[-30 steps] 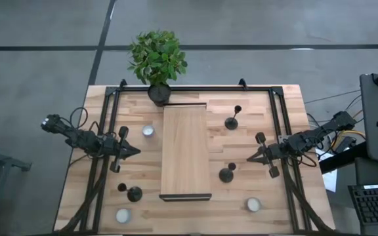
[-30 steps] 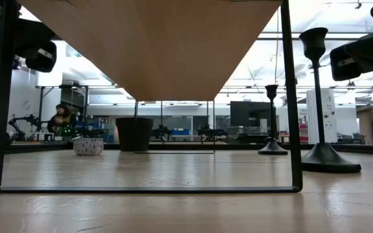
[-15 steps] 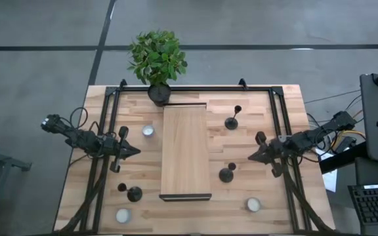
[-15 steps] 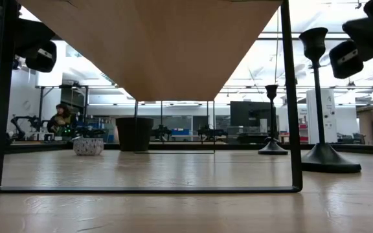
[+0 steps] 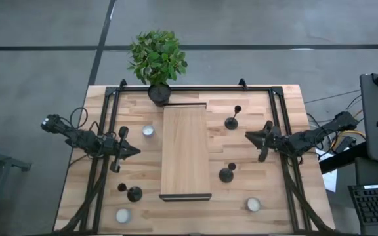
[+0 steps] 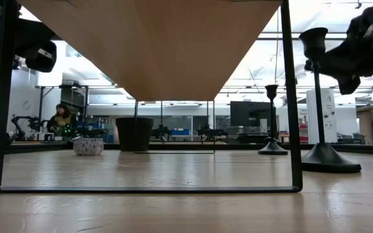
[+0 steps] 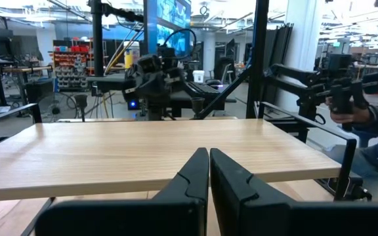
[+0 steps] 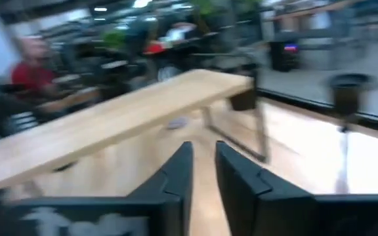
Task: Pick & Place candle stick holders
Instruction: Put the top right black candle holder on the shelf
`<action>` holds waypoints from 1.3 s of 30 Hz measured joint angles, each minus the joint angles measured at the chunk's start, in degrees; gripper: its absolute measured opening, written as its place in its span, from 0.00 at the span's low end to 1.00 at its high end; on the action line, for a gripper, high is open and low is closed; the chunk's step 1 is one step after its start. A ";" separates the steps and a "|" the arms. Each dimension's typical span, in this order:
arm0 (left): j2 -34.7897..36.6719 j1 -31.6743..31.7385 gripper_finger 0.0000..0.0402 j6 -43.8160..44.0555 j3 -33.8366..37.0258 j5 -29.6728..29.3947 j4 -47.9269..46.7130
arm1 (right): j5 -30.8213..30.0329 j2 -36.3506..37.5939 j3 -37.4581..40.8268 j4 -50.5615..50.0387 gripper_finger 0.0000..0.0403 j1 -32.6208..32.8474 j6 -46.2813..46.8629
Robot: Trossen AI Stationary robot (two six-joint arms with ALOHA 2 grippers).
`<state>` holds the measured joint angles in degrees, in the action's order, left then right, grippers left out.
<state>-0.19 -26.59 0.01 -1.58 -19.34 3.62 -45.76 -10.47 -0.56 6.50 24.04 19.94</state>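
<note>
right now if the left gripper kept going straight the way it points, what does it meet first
Probably the near long edge of the raised wooden shelf: the shut left gripper points at its side. In the left wrist view it looks slightly above the board, so passing just over is possible.

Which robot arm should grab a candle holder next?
Probably the right. The right gripper has swung toward the candle holder by the wooden shelf, fingers slightly parted. The left gripper waits shut, farther from its nearest holder.
</note>
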 joint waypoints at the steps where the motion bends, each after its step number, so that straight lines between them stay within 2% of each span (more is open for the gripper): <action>1: 0.00 0.00 0.03 0.00 0.00 -0.02 -0.03 | -2.04 -0.83 0.00 -0.04 0.23 -0.46 0.19; 4: -0.01 -0.01 0.03 -0.01 0.00 -0.01 -0.09 | -7.06 -3.89 0.00 -0.34 0.36 -2.47 0.18; 8: -0.02 -0.02 0.03 -0.02 0.00 -0.02 -0.15 | -7.33 -8.44 0.00 0.30 0.53 -6.27 0.12; 13: -0.02 0.00 0.03 0.00 0.01 -0.02 -0.20 | -6.64 -14.29 0.00 4.42 0.63 -11.43 -0.88; 19: 0.00 -0.02 0.03 -0.01 0.00 -0.02 -0.20 | -5.86 -19.98 0.00 6.24 0.63 -17.06 -0.84; 24: -0.01 -0.02 0.03 -0.02 0.00 -0.02 -0.20 | -0.42 -24.58 0.00 14.58 0.60 -22.78 -1.92; 28: 0.00 0.00 0.03 -0.02 0.00 -0.02 -0.22 | 6.65 -28.95 0.00 20.15 0.58 -27.38 -0.34; 34: -0.01 0.00 0.03 -0.01 0.01 -0.02 -0.24 | 8.90 -36.47 -2.29 22.23 0.60 -31.00 0.15; 39: 0.00 -0.02 0.03 0.00 0.00 -0.02 -0.24 | 9.92 -42.65 -4.95 22.49 0.60 -31.13 -1.83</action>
<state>-0.19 -26.61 0.01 -1.58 -19.35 3.38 -35.83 -53.12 -5.50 28.99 -7.09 18.11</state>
